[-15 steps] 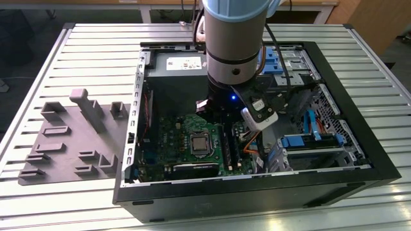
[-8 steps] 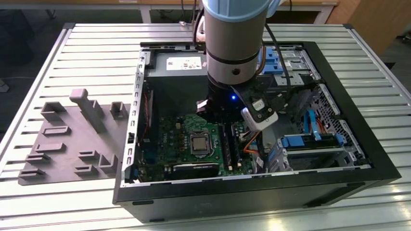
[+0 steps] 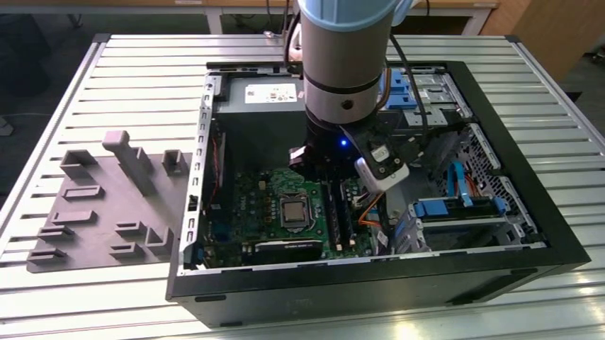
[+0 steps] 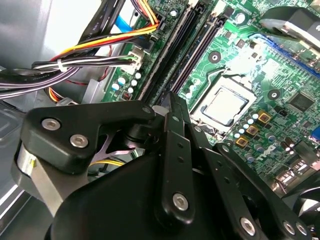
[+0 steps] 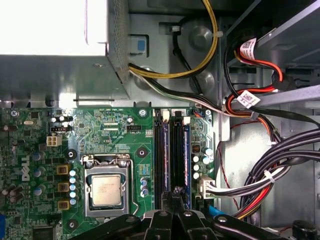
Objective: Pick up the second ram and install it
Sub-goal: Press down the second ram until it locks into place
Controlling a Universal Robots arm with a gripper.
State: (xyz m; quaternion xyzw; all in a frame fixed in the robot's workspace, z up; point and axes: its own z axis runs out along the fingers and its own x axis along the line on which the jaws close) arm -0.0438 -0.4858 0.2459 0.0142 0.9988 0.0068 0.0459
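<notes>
My gripper [image 3: 319, 173] reaches down inside the open computer case [image 3: 378, 280], over the green motherboard [image 3: 248, 212]. In both wrist views its black fingers [image 4: 176, 145] stand together, and the gripper [image 5: 176, 192] has its tips at the dark memory slots [image 5: 175, 150] beside the processor [image 5: 106, 191]. Thin blue-edged sticks [image 5: 186, 160] stand edge-up in the slots. Which one is the second ram, I cannot tell. The tips pinch no stick; whether they rest on a top edge is hidden.
A grey moulded tray [image 3: 95, 212] with raised blocks lies outside the case on the exterior view's left. Bundled cables [image 5: 270, 170] run close beside the slots. The silver power supply [image 5: 55, 30] and a drive cage with blue clips [image 3: 454, 209] crowd the case.
</notes>
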